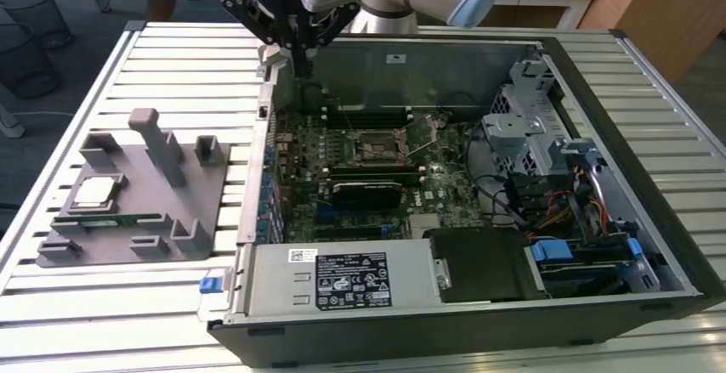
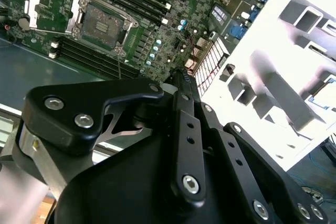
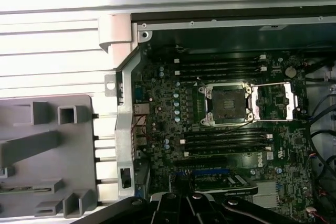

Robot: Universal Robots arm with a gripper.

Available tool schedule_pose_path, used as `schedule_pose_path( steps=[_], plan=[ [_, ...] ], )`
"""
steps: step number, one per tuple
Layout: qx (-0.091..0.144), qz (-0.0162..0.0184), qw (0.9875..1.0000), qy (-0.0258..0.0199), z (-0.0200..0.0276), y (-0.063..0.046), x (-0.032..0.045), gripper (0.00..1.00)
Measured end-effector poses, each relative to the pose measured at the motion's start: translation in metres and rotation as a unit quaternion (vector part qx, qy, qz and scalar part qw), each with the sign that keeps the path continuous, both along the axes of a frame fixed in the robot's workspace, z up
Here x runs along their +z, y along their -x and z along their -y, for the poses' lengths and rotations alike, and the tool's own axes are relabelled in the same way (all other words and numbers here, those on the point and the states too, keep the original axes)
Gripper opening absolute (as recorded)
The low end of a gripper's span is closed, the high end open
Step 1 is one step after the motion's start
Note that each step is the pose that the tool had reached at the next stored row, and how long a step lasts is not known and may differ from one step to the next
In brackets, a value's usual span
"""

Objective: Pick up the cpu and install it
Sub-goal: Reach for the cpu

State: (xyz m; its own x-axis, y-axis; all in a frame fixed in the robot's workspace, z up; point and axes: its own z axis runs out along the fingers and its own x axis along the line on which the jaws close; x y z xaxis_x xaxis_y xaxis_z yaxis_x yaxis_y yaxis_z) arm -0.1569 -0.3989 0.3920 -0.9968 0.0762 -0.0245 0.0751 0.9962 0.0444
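Slatted white tbl (image 1: 91, 305) | cpu (image 1: 93, 193) on gray jig (image 1: 170, 186) | gripper (image 1: 304, 64) closed, empty, above PC case (image 1: 454, 330)

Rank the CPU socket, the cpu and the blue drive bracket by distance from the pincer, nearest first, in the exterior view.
From the pincer:
1. CPU socket, the exterior view's middle.
2. cpu, on the gray holder, the exterior view's left.
3. blue drive bracket, the exterior view's lower right.

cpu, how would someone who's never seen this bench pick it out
In the exterior view, find the open computer case; on the exterior view's left of it a grey holder sits on the slatted table. The cpu lies flat on it: a shiny silver square, unlike the long green memory stick beside it.
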Motion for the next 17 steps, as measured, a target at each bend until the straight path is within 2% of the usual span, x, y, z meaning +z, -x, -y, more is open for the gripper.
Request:
schedule_pose_path(
  steps=[17],
  plan=[
    [0.000, 0.0000, 1.0000, 0.0000, 0.0000, 0.023, -0.0011, 0.11]
  ],
)
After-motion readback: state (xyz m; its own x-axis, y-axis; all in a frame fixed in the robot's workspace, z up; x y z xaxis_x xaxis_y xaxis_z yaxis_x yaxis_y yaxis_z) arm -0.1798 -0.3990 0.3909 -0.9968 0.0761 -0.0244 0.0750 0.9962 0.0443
